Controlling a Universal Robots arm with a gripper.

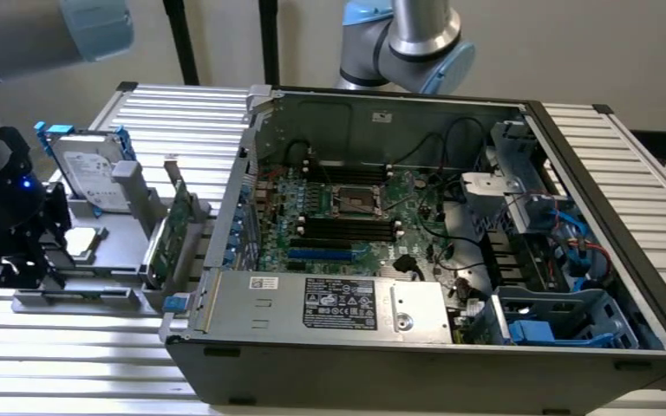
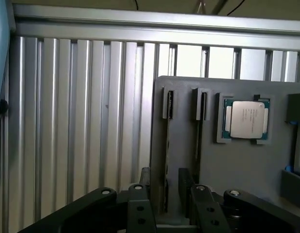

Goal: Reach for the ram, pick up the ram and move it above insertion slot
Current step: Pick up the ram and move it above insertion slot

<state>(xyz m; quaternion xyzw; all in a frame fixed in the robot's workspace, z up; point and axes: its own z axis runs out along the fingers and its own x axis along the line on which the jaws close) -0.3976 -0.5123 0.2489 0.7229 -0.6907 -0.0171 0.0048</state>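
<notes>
The ram (image 2: 167, 145) is held edge-up in the holder (image 2: 237, 170) — likely for side gripping — inside the parted claw (image 2: 164, 182).

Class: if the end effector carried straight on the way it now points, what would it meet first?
Probably the ram, standing on edge in the gray holder. It runs directly ahead of the end effector, whose jaws stand open either side of it. Depth is unclear.

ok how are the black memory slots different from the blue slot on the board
The black memory slots are long, the blue slot shorter. The black memory slots sit several side by side; the blue slot is single. Both run parallel on the green motherboard.
</notes>
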